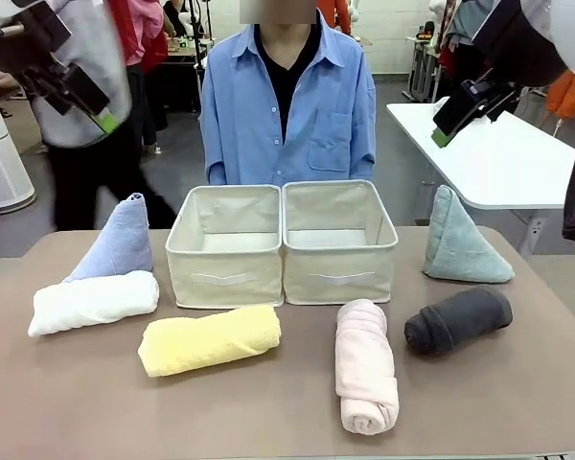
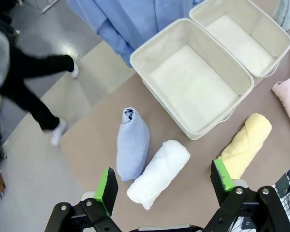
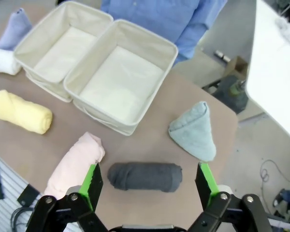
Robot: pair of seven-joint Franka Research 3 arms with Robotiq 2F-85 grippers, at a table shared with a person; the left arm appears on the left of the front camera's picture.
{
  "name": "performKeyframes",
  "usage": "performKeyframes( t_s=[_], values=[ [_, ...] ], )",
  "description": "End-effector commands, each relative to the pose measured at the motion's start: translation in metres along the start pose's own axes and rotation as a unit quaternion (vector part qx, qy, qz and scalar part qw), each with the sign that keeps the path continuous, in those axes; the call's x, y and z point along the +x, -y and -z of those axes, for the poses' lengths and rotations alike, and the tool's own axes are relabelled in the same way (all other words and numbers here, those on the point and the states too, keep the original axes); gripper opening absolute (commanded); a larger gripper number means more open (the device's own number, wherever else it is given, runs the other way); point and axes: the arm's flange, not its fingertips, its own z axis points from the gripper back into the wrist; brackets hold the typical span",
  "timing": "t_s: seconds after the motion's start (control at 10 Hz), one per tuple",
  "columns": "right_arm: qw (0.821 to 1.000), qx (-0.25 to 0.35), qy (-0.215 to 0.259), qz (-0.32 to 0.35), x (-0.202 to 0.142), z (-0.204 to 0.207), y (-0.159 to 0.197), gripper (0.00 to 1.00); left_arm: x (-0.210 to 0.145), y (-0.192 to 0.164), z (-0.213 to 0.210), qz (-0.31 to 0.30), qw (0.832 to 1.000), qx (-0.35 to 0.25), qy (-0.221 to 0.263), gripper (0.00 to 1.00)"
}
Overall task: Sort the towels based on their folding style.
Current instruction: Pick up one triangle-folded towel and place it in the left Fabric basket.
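Left pincer [image 2: 162,166] released above white roll [image 2: 157,176] — right pincer [image 3: 148,166] released above grey roll [image 3: 145,177]; wrist views show bin floors [image 2: 193,87].

Your left end effector [image 2: 164,180], jaws wide apart, above white roll [image 2: 157,174] touching periwinkle cone [image 2: 133,145]; yellow roll [image 2: 246,145] near fabric bin [image 2: 159,48] on worktop [image 2: 89,145].
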Motion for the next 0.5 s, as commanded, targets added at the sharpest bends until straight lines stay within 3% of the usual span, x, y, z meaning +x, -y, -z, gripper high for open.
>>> performKeyframes(
  t_s=[0.0,0.1,0.4],
  values=[
    [1.000,-0.010,-0.025,0.000,-0.010,0.009,-0.010,1.00,-0.010,0.002,0.001,0.010,1.000,0.020,-0.005,1.00],
    [1.000,0.000,0.000,0.000,0.000,0.000,0.000,1.00,0.000,0.000,0.000,0.000,1.000,0.000,0.000,1.00],
    [1.000,0.000,0.000,0.000,0.000,0.000,0.000,1.00,0.000,0.000,0.000,0.000,1.000,0.000,0.000,1.00]
  ],
)
